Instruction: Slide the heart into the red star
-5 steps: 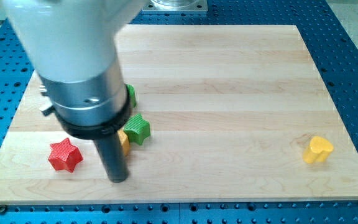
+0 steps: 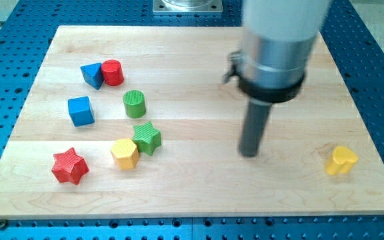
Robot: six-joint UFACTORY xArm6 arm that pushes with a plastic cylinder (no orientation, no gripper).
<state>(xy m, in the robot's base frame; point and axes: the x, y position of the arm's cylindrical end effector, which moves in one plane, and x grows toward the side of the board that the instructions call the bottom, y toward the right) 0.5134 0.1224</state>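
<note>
The yellow heart point(image 2: 341, 161) lies near the view's right edge, low on the wooden board point(image 2: 192, 200). The red star point(image 2: 69, 166) lies at the lower left. My tip point(image 2: 249, 154) rests on the board right of centre, well to the left of the heart and far to the right of the red star. It touches no block.
A green star point(image 2: 147, 138) and a yellow hexagon point(image 2: 125, 153) sit right of the red star. A green cylinder point(image 2: 134, 104), a blue cube point(image 2: 81, 111), a blue triangle point(image 2: 93, 75) and a red cylinder point(image 2: 113, 72) lie further up on the left.
My tip has moved far to the right, from beside the yellow hexagon to right of centre. The arm no longer hides the left blocks. No block has moved.
</note>
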